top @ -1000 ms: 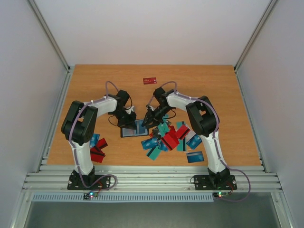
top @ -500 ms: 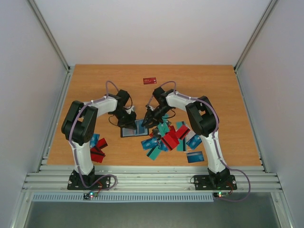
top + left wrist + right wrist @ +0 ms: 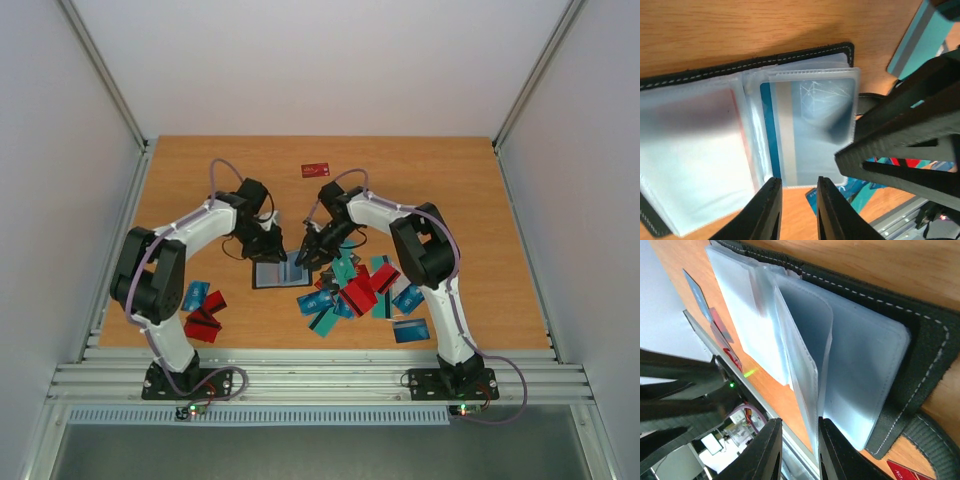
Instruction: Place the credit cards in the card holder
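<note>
The black card holder lies open on the table between both grippers, its clear sleeves fanned out. In the left wrist view a teal card sits inside a sleeve of the holder. My left gripper hovers at the holder's edge, narrowly open and empty. My right gripper is open, with one upright sleeve leaf between its jaws, against the right finger. Loose credit cards lie piled to the right of the holder.
More cards lie at the near left, and one blue card near the right arm's base. A single red card lies far back. The right gripper's fingers crowd the left wrist view.
The left arm's elbow has swung to the left and its gripper has shifted slightly back over the holder. The right gripper has barely moved.
</note>
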Tool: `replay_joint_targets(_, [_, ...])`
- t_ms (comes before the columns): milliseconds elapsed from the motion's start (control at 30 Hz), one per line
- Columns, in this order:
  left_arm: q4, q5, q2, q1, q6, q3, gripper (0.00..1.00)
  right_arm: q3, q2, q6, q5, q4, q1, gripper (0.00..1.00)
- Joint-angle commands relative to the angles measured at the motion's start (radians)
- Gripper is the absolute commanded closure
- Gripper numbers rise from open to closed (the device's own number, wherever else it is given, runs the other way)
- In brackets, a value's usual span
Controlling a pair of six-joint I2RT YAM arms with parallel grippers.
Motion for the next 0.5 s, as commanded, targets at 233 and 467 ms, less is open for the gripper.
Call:
replay_joint_targets(233, [-0.066, -0.045, -0.186, 0.072, 0.015, -0.056, 0.69, 0.031, 0.02, 0.034, 0.042, -0.039, 0.023, 0.78])
replay_joint_targets(467, [-0.073, -0.05, -0.314, 0.117, 0.017, -0.139, 0.68, 0.108, 0.022, 0.101, 0.106, -0.127, 0.073, 0.78])
